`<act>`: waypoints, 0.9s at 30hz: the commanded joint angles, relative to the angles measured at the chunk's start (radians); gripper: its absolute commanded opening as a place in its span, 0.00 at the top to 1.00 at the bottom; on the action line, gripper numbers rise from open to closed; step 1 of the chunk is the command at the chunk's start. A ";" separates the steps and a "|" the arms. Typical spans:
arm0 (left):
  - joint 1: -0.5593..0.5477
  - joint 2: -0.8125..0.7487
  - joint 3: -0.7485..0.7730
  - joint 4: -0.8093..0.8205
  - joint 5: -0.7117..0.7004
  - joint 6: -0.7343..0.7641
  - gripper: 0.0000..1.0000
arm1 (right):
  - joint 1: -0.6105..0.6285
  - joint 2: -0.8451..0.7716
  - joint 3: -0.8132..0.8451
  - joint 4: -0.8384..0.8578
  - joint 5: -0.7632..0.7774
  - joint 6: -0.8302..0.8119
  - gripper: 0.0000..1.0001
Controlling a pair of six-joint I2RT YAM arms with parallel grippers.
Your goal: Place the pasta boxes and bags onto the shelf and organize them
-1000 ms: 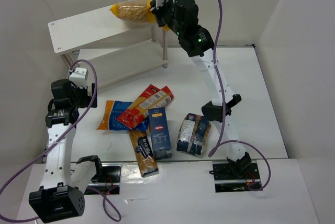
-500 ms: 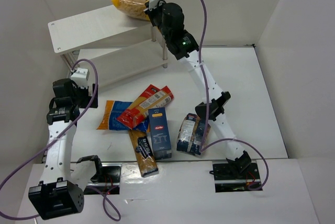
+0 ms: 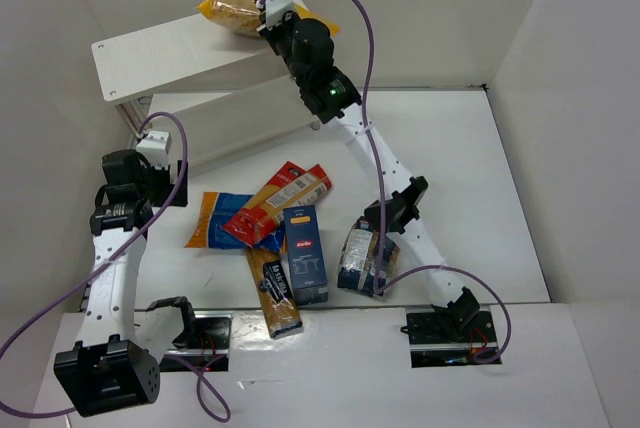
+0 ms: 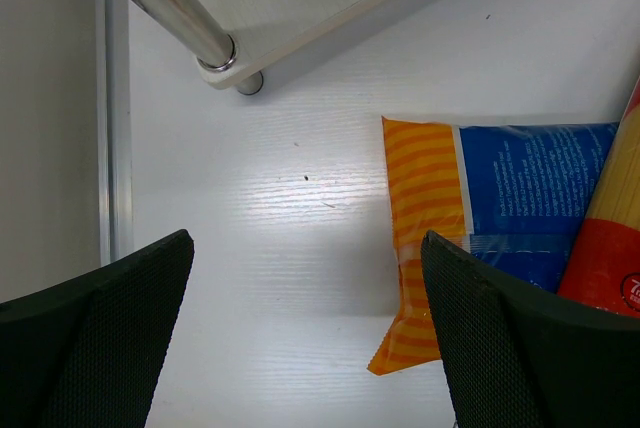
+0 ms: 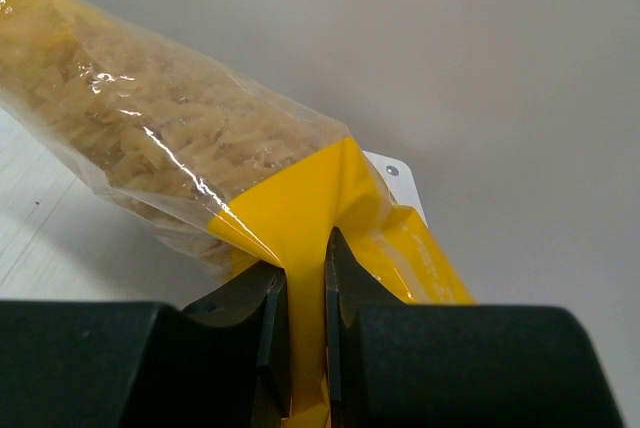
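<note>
The right arm (image 3: 375, 155) reaches far out from its base at the near edge, with its elbow low and its wrist raised high at the far end. The right gripper (image 5: 305, 283) has its jaws almost together, pinching the flat yellow end of the yellow bag (image 5: 230, 188). The left arm (image 3: 108, 278) stands upright above its base. The left gripper (image 4: 305, 348) points downward, its dark fingers (image 4: 100, 338) spread wide with nothing between them.

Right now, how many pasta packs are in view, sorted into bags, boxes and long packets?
Bags: 3 (yellow bag, orange-blue bag, dark clear bag)
Boxes: 1 (dark blue box)
Packets: 3 (long brown packet, two long red-yellow packets)
Total: 7
</note>
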 commanded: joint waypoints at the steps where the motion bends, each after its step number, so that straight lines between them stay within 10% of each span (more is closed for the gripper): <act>1: 0.005 -0.002 -0.001 0.023 -0.003 0.003 0.00 | 0.020 0.016 0.048 0.199 -0.009 -0.014 1.00; 11: 0.005 0.007 -0.001 0.023 -0.003 0.003 0.00 | 0.020 0.034 0.048 0.229 0.011 -0.024 0.96; 22: 0.005 0.007 -0.001 0.023 0.006 0.003 0.00 | 0.038 0.023 0.048 0.203 -0.008 -0.025 0.32; 27: 0.005 0.007 -0.001 0.014 0.006 0.003 0.00 | 0.056 -0.018 0.048 0.135 -0.049 -0.016 0.18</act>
